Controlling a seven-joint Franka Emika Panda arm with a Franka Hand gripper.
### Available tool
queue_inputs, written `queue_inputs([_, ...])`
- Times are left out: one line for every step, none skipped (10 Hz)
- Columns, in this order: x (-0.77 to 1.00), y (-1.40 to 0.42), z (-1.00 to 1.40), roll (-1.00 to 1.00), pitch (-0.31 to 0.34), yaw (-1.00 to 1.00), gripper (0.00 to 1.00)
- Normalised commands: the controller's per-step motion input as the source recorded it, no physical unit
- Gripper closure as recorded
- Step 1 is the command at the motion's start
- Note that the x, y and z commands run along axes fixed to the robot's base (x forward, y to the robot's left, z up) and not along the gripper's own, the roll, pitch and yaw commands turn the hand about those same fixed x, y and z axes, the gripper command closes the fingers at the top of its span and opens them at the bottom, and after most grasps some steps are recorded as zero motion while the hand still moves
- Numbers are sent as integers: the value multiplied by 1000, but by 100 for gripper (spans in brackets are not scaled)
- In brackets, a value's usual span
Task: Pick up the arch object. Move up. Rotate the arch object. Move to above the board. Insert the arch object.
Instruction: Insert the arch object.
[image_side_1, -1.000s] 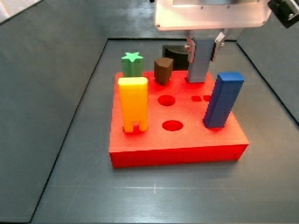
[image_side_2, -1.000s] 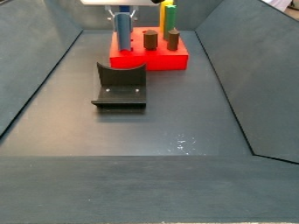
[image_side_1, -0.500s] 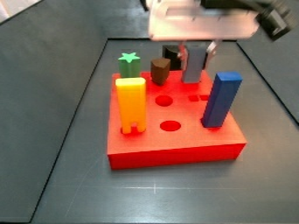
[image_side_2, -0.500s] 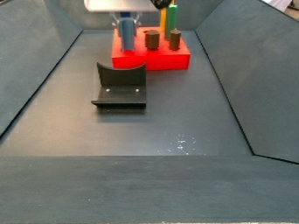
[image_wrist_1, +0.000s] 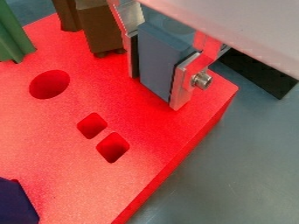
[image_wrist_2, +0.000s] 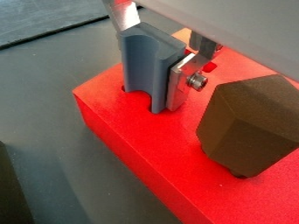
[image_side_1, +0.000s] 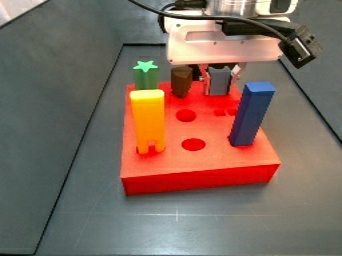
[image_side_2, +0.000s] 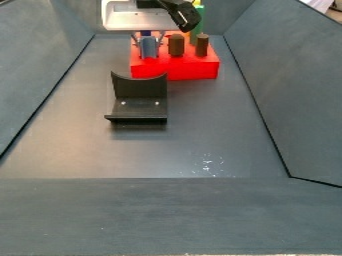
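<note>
Arch object (image_wrist_2: 149, 70): upright between the silver fingers (image_wrist_2: 180, 80), its lower end at the board's (image_wrist_1: 140, 149) face — seemingly entering a hole there.
Jaws: narrow, clamped on the arch object so it stays vertical for insertion.
Brown peg (image_wrist_2: 247, 122): just beside the jaws, standing in the board.
Gripper (image_side_1: 218, 72): pointing straight down, low over the board's far edge.
Fixture (image_side_2: 138, 98): well apart — unused.

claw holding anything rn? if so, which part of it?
Yes: the claw is shut on the grey-blue arch object, silver plates clamping its flat sides, its lower end at the thick red board.
</note>
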Motion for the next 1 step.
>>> queue_inputs([0, 0, 0, 0, 0, 0, 100])
